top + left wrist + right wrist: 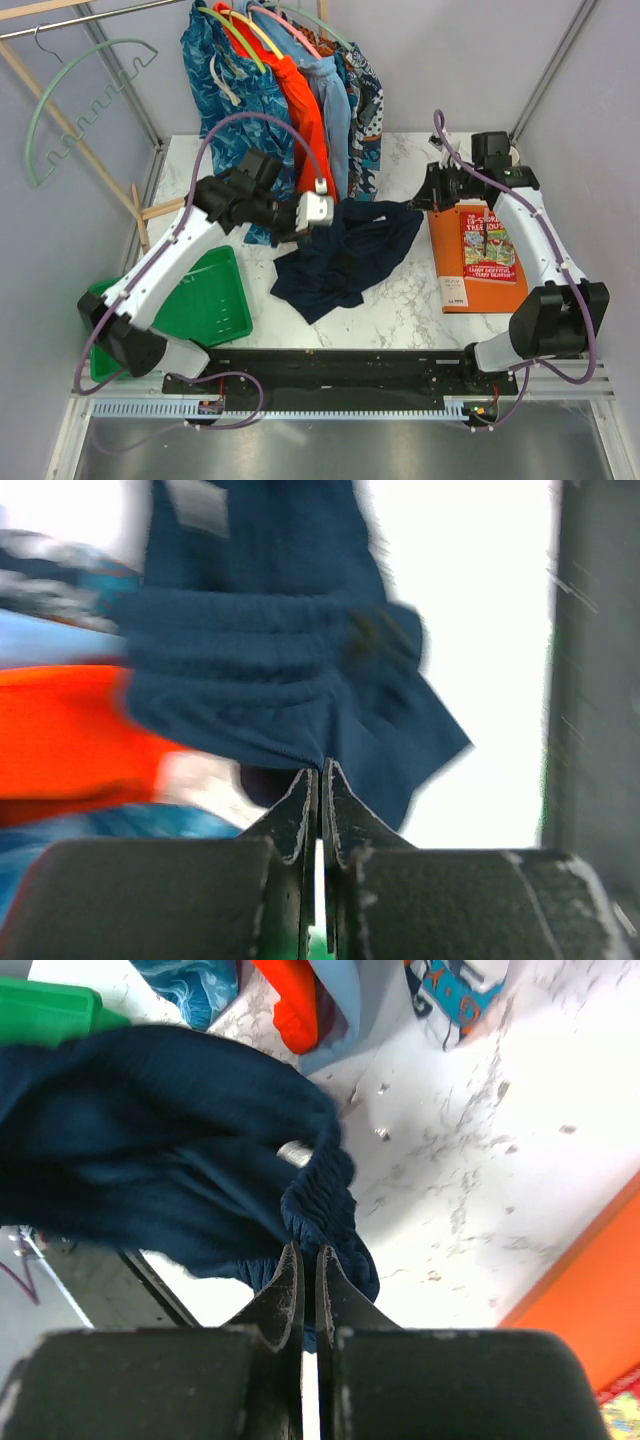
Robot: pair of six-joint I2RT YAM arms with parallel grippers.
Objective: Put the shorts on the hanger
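Left claw (320, 780) pinches edge of plain navy-blue soft fabric shorts (270, 660), bunched just beyond its tips. Right claw (308, 1265) pinches the gathered waistband.

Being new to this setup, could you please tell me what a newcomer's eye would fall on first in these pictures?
The dark navy shorts sprawl across the middle of the marble table, pinched by both shut tools, the left tool and the right tool. Behind them hangs a bright row of garments, and a pale mint-green hanger hangs alone at the upper left.
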